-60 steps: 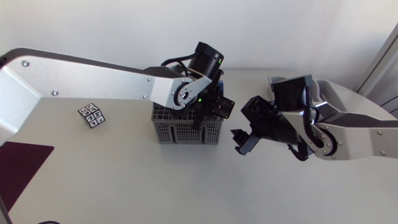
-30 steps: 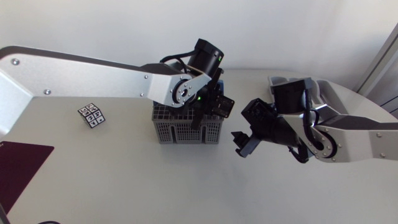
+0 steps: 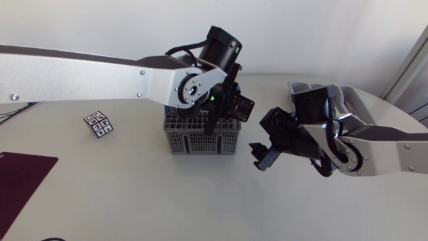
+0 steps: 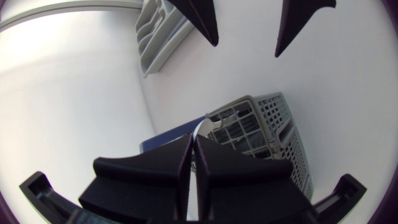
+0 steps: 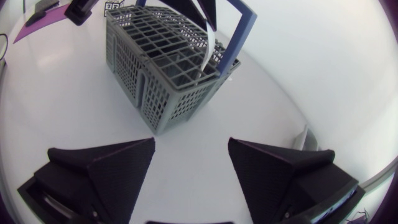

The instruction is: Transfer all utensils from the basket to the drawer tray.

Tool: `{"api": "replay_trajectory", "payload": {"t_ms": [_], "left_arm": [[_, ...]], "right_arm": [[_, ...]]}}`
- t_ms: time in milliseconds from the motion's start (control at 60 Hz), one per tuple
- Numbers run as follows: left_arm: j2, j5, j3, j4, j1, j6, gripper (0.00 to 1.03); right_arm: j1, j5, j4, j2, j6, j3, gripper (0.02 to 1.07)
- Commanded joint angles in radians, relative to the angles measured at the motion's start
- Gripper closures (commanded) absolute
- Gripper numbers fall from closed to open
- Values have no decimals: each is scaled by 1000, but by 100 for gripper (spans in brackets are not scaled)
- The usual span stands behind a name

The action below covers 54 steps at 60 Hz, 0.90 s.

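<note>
1. Farthest left of the basket (image 3: 200, 144), at the near edge of the counter (image 3: 134, 194), you see a dark purple mat (image 3: 20, 179) lying flat, well apart from the basket.
2. Closer in, on the same left side of the basket, a small black-and-white patterned cube (image 3: 98, 124) lies on the counter, near the basket without touching it.
3. Your left arm (image 3: 100, 73) comes in from the left and ends directly above the basket. The left pincer (image 4: 193, 146) points down over the basket, and its fingers are pressed together on a thin pale utensil (image 5: 209, 55), gripping it from both sides.
4. The basket itself is a grey mesh caddy split into compartments, with a blue handle (image 5: 239, 31) standing upright over it. It sits upright near the middle of the counter.
5. The upper end of the utensil is caught in the left pincer. Its lower end reaches down into a basket compartment just beside the blue handle. You cannot tell what kind of utensil it is.
6. Just right of the basket, your right arm (image 3: 374, 140) holds the right pincer (image 5: 191, 144) low over the counter, facing the basket's side wall. Its fingers stand wide apart with only bare counter between them.
7. Behind and to the right of the basket lies the grey drawer tray (image 4: 160, 31), well apart from it, with its dividers showing. From above, the right arm hides most of the tray.
</note>
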Motion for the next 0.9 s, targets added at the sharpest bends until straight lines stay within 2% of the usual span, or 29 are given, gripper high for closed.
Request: {"api": "replay_trajectory", "payload": {"t_ms": [0, 367, 883], "left_arm": [[-34, -8, 35, -23, -11, 22, 100], [18, -5, 198, -233, -10, -36, 100], [225, 21, 581, -609, 8, -141, 100]], "right_arm": [[5, 2, 4, -13, -19, -32, 22], [10, 3, -3, -30, -22, -42, 22], [10, 2, -3, -30, -36, -50, 22]]}}
